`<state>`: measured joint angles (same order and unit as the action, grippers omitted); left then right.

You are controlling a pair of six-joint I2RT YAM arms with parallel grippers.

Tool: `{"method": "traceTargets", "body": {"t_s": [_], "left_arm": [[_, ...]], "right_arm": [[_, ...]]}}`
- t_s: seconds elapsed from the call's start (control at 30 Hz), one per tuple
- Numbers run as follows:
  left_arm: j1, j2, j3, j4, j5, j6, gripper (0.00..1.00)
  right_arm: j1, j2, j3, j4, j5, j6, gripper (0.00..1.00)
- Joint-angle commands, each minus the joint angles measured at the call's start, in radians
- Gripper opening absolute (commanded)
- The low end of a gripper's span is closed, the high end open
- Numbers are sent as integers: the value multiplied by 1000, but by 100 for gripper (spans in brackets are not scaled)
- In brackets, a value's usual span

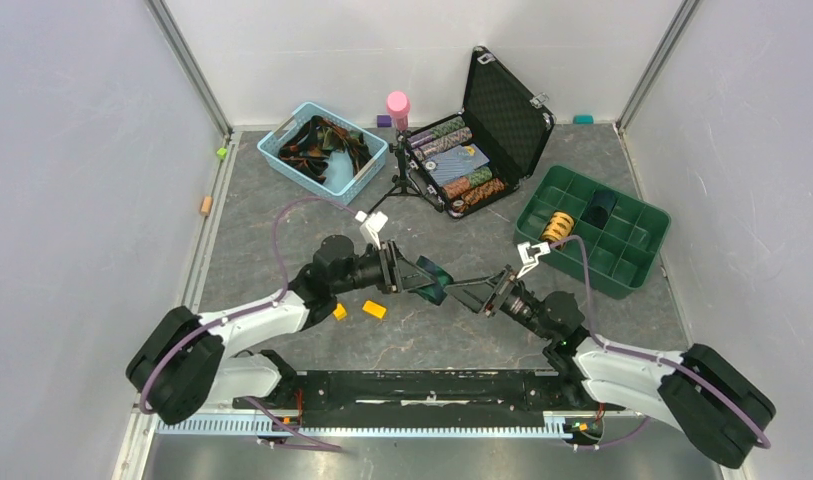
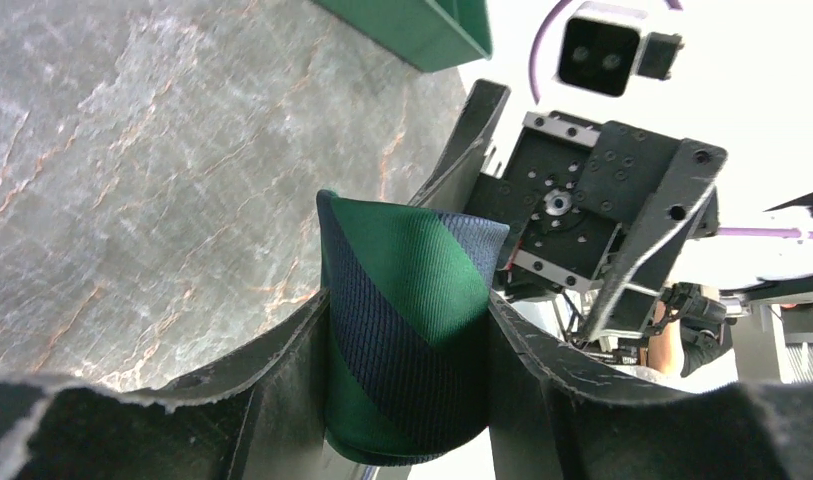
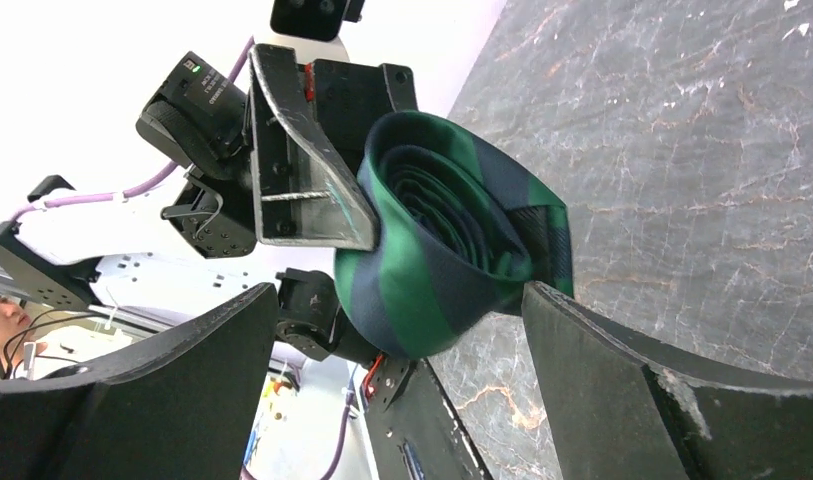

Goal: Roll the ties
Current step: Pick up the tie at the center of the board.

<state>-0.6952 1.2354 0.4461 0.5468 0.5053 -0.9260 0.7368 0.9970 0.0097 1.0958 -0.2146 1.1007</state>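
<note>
Tie (image 2: 407, 290) (green/navy, rolled) is clamped betw. L gripper (image 2: 410, 345) fingers; R gripper (image 3: 400, 325) is seen wide open.

White panel walls (image 1: 72, 150) on three sides; grey marbled tabletop (image 1: 242, 220); aluminium corner posts (image 1: 188, 65); even light.

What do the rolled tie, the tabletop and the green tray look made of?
The tie looks like woven fabric, silk or polyester: fine diagonal ribbing, soft sheen. The tabletop has a grey veined marble look, matt, possibly a printed mat. The green tray seems moulded plastic: smooth, thin dividing walls.
</note>
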Motion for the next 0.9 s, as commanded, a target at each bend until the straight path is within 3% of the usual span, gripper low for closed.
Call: {"method": "traceTargets", "body": {"t_s": [0.0,0.23,0.57,0.87], "left_arm": [[13,-88,81,-68,-31,33,57],[19,-147,161,-143,-50,31,57],[19,-217,248,-175,-57,-30,57],[20,-237,308,-142,-47,-106,57]], "right_arm": [[-10,-90,-16,-91,44,-57,98],[-27,-153,55,-133,44,-80,98],[-44,-109,99,161,-65,-53,98],[-47,-69,188,179,-99,-43,99]]}}
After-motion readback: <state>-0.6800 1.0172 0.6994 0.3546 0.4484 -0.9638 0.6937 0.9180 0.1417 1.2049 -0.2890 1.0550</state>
